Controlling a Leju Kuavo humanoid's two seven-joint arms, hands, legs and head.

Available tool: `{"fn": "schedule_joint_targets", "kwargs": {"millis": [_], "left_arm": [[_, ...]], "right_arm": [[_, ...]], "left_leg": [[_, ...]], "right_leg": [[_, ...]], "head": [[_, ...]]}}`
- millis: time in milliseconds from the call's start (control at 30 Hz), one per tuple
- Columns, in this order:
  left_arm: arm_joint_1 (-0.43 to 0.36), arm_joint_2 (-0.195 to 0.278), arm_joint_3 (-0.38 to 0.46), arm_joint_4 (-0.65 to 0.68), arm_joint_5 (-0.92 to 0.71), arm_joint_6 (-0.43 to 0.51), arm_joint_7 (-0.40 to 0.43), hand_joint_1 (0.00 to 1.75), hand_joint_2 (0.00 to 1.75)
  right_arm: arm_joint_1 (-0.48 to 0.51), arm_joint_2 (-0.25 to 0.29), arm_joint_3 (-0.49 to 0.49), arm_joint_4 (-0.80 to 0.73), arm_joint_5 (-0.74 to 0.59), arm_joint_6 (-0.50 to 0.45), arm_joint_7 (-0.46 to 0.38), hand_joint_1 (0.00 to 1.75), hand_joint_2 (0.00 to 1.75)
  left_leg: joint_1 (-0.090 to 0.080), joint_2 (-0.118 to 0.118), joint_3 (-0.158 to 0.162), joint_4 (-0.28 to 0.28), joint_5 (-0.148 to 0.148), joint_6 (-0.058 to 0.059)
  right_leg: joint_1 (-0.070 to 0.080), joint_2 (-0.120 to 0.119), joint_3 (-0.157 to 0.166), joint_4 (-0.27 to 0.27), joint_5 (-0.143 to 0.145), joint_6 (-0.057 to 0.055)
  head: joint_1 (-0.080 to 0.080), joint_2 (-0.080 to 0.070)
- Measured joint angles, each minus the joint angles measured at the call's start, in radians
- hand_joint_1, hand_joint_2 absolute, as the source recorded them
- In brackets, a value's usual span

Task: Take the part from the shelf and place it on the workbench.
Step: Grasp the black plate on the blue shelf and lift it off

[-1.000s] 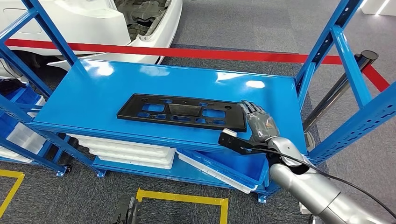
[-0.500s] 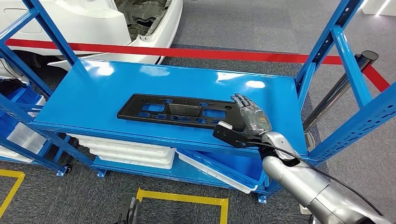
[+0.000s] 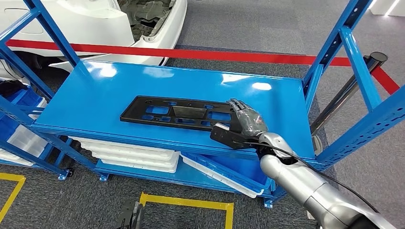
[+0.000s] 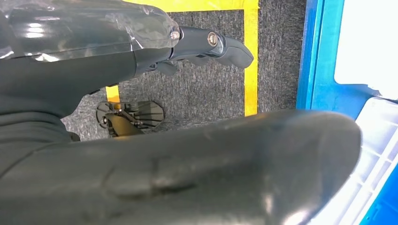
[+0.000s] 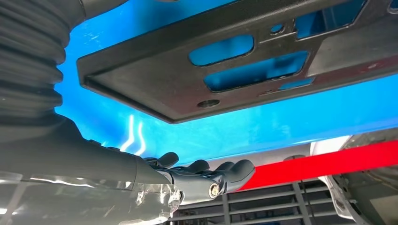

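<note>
A: Where is the part?

B: The black part (image 3: 184,113) lies flat on the blue shelf (image 3: 95,95), near its front edge. My right hand (image 3: 246,119) sits at the part's three o'clock end.

A: Are you holding it?

B: My fingers (image 5: 225,171) are stretched out, side by side, with nothing between them. In my right wrist view they lie just beside the part's end; I cannot tell if they touch it.

A: And your left hand?

B: My left hand (image 4: 187,154) hangs over grey carpet (image 4: 206,84) and yellow floor tape (image 4: 251,56). Nothing in it that I can see; its fingers are stretched out.
</note>
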Motion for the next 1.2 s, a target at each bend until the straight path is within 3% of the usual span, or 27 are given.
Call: {"fn": "schedule_joint_targets", "kwargs": {"millis": [867,1200], "left_arm": [[0.002,0.000,0.000,0.000,-0.022,-0.003,0.011,0.00,0.00],[0.002,0.000,0.000,0.000,-0.035,-0.011,0.017,0.00,0.00]], "right_arm": [[-0.056,0.021,0.041,0.118,-0.023,0.005,0.009,0.00,1.75],[-0.062,0.039,0.058,0.153,-0.029,0.055,-0.044,0.00,1.75]], "left_leg": [[0.000,0.000,0.000,0.000,0.000,0.000],[0.000,0.000,0.000,0.000,0.000,0.000]], "right_leg": [[0.000,0.000,0.000,0.000,0.000,0.000],[0.000,0.000,0.000,0.000,0.000,0.000]], "head": [[-0.001,0.000],[-0.002,0.000]]}}
